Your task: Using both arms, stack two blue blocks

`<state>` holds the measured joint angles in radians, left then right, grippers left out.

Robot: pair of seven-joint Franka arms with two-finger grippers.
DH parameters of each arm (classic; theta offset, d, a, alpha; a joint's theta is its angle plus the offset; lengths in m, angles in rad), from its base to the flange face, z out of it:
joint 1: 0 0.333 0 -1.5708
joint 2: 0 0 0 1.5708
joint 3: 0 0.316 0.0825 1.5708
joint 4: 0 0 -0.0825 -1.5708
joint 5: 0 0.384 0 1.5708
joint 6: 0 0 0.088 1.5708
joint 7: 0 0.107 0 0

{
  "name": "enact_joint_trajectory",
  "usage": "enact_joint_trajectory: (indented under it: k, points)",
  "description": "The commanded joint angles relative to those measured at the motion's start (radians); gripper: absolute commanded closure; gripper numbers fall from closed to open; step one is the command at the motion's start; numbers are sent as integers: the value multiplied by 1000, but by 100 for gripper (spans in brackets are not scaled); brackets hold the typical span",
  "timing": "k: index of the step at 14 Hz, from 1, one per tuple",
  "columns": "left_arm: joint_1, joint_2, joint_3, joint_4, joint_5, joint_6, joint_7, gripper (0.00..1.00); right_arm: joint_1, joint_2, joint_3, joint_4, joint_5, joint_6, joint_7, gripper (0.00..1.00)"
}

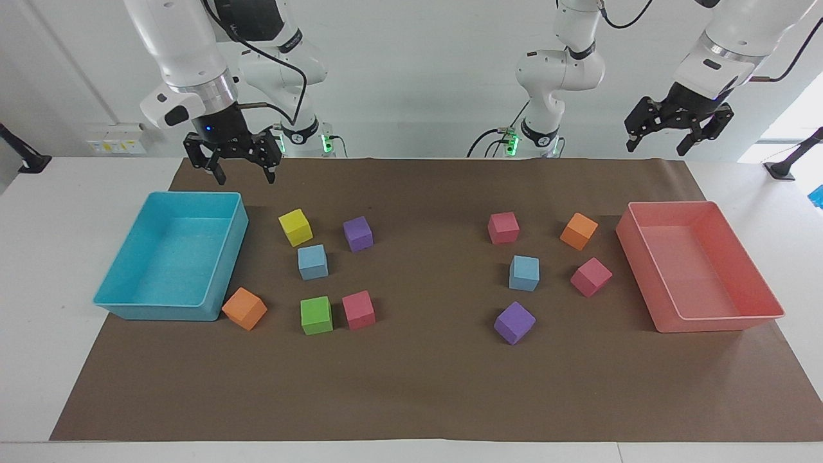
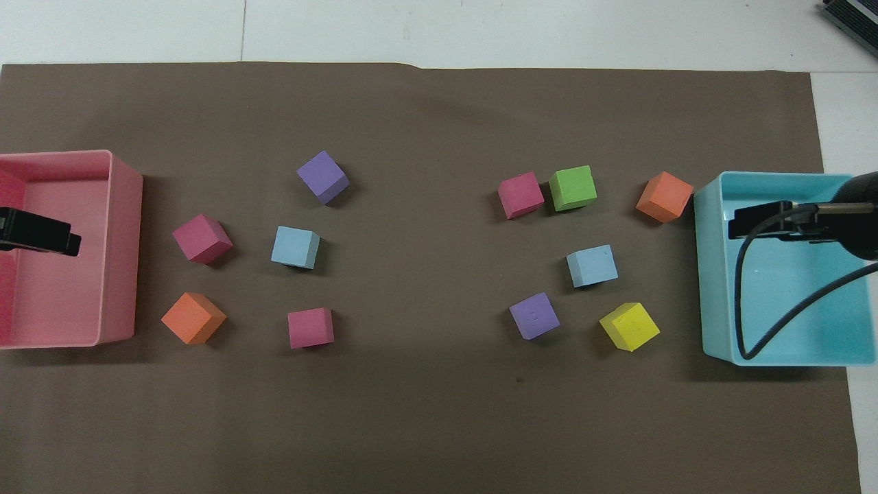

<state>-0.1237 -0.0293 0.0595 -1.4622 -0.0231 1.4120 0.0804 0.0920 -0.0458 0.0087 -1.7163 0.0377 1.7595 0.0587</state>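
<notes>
Facing view: the right pincer (image 1: 246,172) hangs in the air over the edge of the turquoise tray (image 1: 228,257) that lies nearest the robots, its fingers spread apart and holding nothing. The left pincer (image 1: 672,143) hangs above the brown mat (image 1: 418,386) near the pink tray (image 1: 720,321), also spread wide and empty. One blue block (image 1: 312,262) sits on the mat beside the turquoise tray, between a yellow cube (image 1: 295,227) and a green cube (image 1: 316,315). The other blue block (image 1: 524,272) sits toward the pink tray, beside a pink cube (image 1: 590,277). The two blue blocks lie well apart, neither stacked.

Overhead view: the right pincer (image 2: 754,228) shows over the turquoise tray (image 2: 713,274), a black cable (image 2: 744,322) looping below it. The left pincer (image 2: 41,237) shows over the pink tray (image 2: 123,261). One blue block (image 2: 591,265) lies near the turquoise tray, the other blue block (image 2: 295,247) nearer the pink tray.
</notes>
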Motion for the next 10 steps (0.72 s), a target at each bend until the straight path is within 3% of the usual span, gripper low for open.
enact_joint_trajectory:
  k: [1,5,10]
  points:
    - [12,-18,-6,-10,5,-15,12,0,9,29,4,-61,21,86,-95,0]
    - [12,-18,-6,-10,5,-15,12,0,52,107,4,-80,19,144,-239,0]
    - [12,-18,-6,-10,5,-15,12,0,60,123,4,-190,13,262,-450,0]
